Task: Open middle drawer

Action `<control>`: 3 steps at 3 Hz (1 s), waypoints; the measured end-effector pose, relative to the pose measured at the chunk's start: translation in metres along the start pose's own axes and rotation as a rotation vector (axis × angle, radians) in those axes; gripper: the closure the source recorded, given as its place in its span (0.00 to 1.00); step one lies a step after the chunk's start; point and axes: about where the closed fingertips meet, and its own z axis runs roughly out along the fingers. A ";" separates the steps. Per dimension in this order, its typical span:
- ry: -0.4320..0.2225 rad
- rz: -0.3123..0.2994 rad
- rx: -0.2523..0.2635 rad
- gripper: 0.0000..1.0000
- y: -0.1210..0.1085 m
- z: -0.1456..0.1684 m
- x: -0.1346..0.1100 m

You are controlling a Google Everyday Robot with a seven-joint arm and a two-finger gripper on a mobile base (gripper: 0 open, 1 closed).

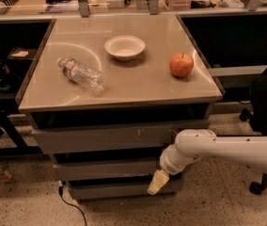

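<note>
The cabinet has three grey handleless drawer fronts stacked under the table top. The middle drawer [106, 169] is the front of middle width, and it sits closed between the widest top front [105, 138] and the narrowest bottom front [114, 189]. My gripper [156, 184] hangs from the white arm [227, 149] that comes in from the right. Its pale tip points down and left, just below the middle drawer's right end, in front of the bottom front.
On the table top [138, 86] lie a clear plastic bottle [81, 73] on its side, a white bowl [124, 47] and a red apple [181, 64]. A black cable [72, 205] runs on the floor at the cabinet's left foot. A chair base [258, 185] stands at right.
</note>
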 end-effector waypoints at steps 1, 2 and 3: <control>0.001 -0.007 -0.008 0.00 -0.004 0.010 -0.003; 0.012 -0.003 -0.025 0.00 -0.004 0.024 0.000; 0.024 -0.006 -0.032 0.00 -0.005 0.031 0.002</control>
